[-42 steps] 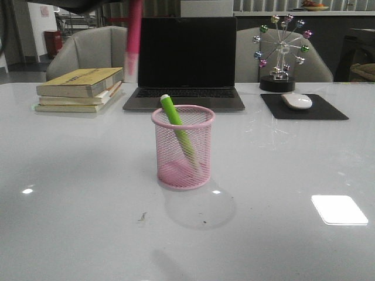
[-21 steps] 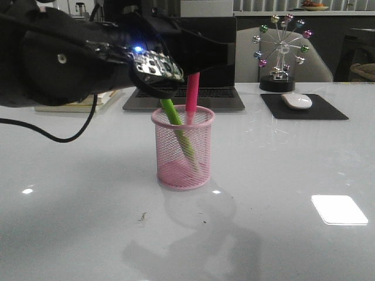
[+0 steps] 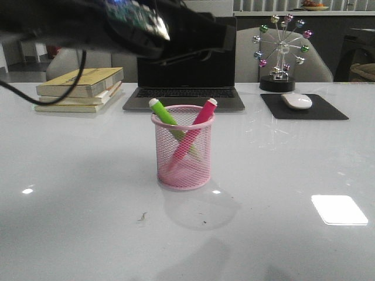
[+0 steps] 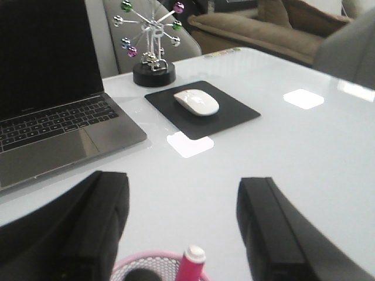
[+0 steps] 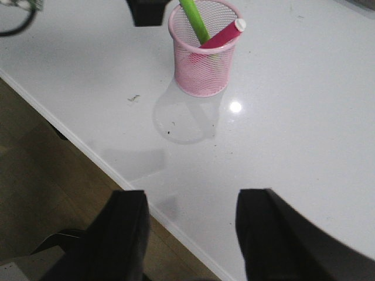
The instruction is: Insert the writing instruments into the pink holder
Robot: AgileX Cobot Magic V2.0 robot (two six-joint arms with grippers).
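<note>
The pink holder [image 3: 183, 153] stands mid-table with both markers inside, crossed. The lime green marker [image 3: 163, 113] leans left and the magenta-pink marker [image 3: 201, 119] leans right, whitish ends above the rim. My left gripper [image 4: 183, 180] hangs open just above the holder's rim [image 4: 146, 257], and the pink marker's tip [image 4: 193, 261] shows below its fingers, untouched. In the front view the left arm [image 3: 135, 23] is a dark blur above the holder. My right gripper [image 5: 192, 199] is open and empty over the table's front edge, well back from the holder [image 5: 202, 67].
Behind the holder sit a laptop [image 3: 186, 64], a stack of books [image 3: 79, 88] at the left, a white mouse [image 3: 296, 100] on a black pad [image 3: 328, 111] and a ferris-wheel ornament [image 3: 281, 50] at the right. The table's front edge [image 5: 88, 152] drops to the floor.
The left gripper has let go of the pink marker, which now leans right in the holder. The arm has lifted upward. The green marker has tipped further left.
</note>
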